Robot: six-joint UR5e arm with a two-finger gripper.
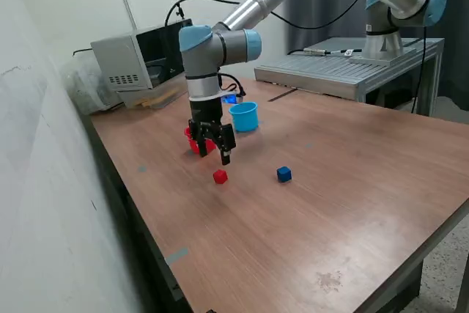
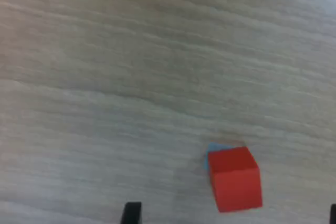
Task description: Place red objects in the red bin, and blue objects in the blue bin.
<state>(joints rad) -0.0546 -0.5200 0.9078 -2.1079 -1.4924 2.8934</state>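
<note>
One red cube (image 1: 220,176) lies on the wooden table, and one dark-blue cube (image 1: 284,174) lies to its right in the exterior view. No other cubes show. The red cup (image 1: 192,139) stands behind my gripper, mostly hidden by it. The light-blue cup (image 1: 244,116) stands upright just beyond, to the exterior view's right. My gripper (image 1: 215,153) hangs open and empty above the table, between the red cup and the red cube. In the wrist view the red cube (image 2: 234,179) lies on the table between the widely spread fingertips (image 2: 131,212), and the gripper (image 2: 232,220) holds nothing.
A grey box-shaped device (image 1: 128,60) with cables sits at the table's far corner. A grey metal platform (image 1: 344,71) with the arm's base stands behind the table. A white wall runs along the exterior view's left. The table's front edge (image 1: 410,254) is near.
</note>
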